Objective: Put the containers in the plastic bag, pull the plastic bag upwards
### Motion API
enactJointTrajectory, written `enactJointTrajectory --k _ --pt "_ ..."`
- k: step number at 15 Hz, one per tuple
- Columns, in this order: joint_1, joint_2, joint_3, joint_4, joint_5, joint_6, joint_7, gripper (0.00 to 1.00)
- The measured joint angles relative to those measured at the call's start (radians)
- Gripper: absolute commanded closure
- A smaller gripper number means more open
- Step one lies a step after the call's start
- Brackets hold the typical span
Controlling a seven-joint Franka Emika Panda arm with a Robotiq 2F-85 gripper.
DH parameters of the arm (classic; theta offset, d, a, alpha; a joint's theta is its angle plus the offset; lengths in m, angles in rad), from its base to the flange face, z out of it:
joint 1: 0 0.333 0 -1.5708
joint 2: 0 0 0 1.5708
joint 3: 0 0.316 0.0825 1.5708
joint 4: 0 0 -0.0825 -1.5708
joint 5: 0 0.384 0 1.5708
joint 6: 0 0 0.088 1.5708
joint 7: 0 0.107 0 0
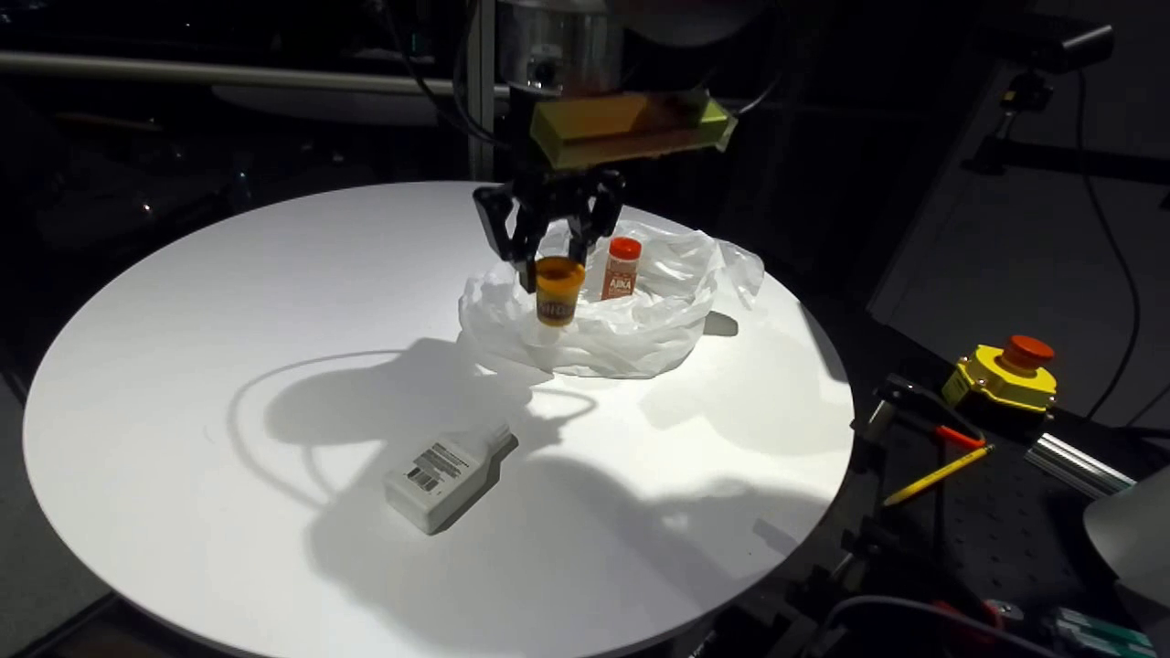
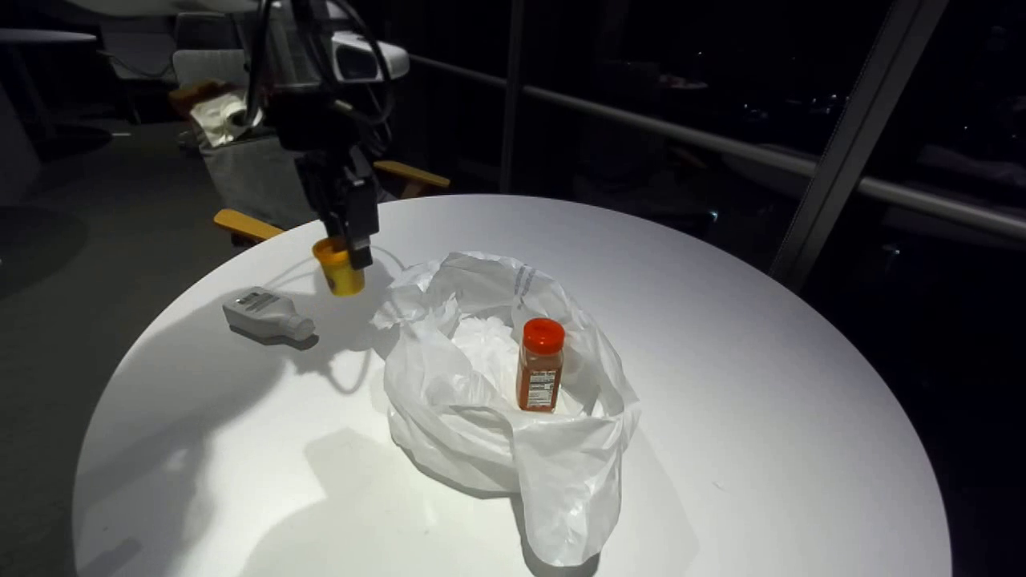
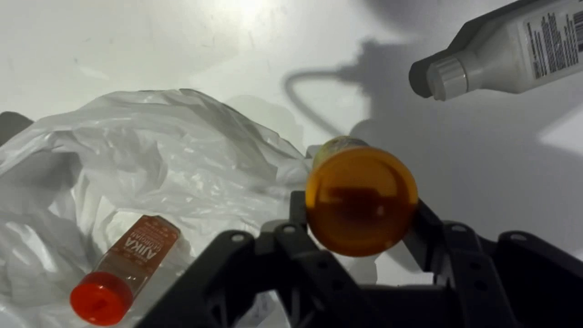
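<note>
My gripper [image 1: 553, 265] is shut on a yellow container with an orange lid [image 1: 558, 303] and holds it above the table. The container also shows in the wrist view [image 3: 362, 182], upright between the fingers. It is beside the plastic bag, apart from it in an exterior view [image 2: 343, 279]. The white plastic bag [image 2: 457, 453] lies open and crumpled on the table. A red-capped spice bottle [image 2: 539, 377] stands upright inside it, and it shows in the wrist view [image 3: 141, 250]. A white bottle [image 1: 443, 475] lies on its side on the table, outside the bag.
The round white table [image 1: 228, 274] carries the bag and bottle. A yellow box with a red button [image 1: 1004, 379] and a yellow pencil [image 1: 939, 475] are on a dark surface beyond its edge. A chair [image 2: 256, 176] stands behind the table in an exterior view.
</note>
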Motion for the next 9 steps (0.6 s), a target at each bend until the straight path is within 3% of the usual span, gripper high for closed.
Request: enactJointTrajectory --k 5,9 --pt "-0.132 -0.010 0.033 0.085 -0.006 -0.141 -0.007 0.72" --pt "-0.214 0.037 0.041 0.116 -0.006 -0.160 -0.018 0.72"
